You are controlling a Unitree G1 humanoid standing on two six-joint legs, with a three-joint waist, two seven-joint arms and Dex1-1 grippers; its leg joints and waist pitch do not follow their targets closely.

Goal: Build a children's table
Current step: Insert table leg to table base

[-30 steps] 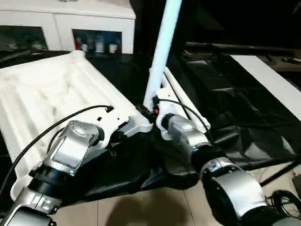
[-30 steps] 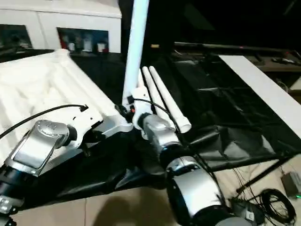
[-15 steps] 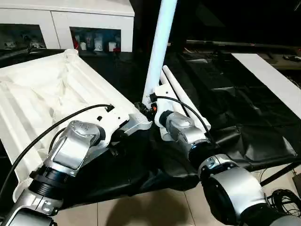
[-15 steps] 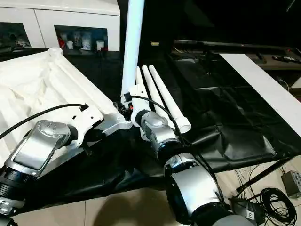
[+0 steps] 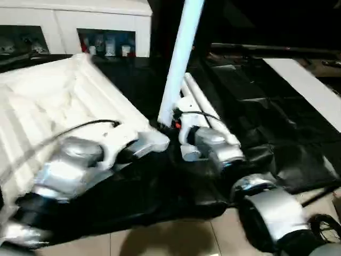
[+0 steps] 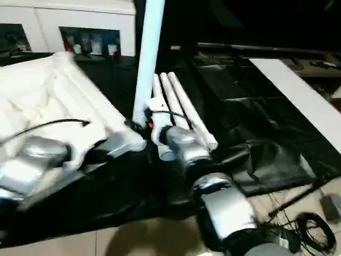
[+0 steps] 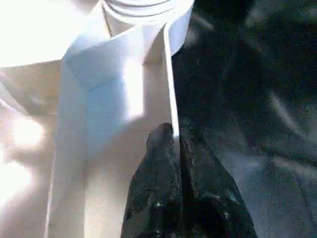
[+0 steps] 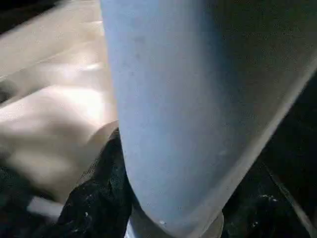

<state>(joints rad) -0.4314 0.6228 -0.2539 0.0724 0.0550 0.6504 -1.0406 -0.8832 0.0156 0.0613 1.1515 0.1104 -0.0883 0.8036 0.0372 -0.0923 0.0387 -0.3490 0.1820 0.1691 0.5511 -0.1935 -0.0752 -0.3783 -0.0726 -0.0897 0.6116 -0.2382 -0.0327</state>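
Note:
The children's table top [image 5: 58,106] lies underside up on the black-draped work table, at the left. One white leg [image 5: 181,58] stands upright in its near right corner socket [image 7: 143,10]. My right gripper [image 5: 169,122] is shut on the base of that leg [image 8: 198,99], with a black finger [image 8: 96,198] on each side. Beside the socket, my left gripper [image 7: 174,136] is shut on a thin white rib of the top's edge. Spare legs [image 6: 178,104] lie side by side on the cloth, just behind my right wrist.
A white cabinet [image 5: 80,24] with glass doors stands at the back left. A long white board [image 5: 306,88] lies at the right. The black cloth [image 5: 256,122] hangs over the table's near edge onto a tiled floor with cables [image 6: 309,226].
The head views have shifted slightly. Both grippers keep their hold, and the leg stays upright in the corner socket.

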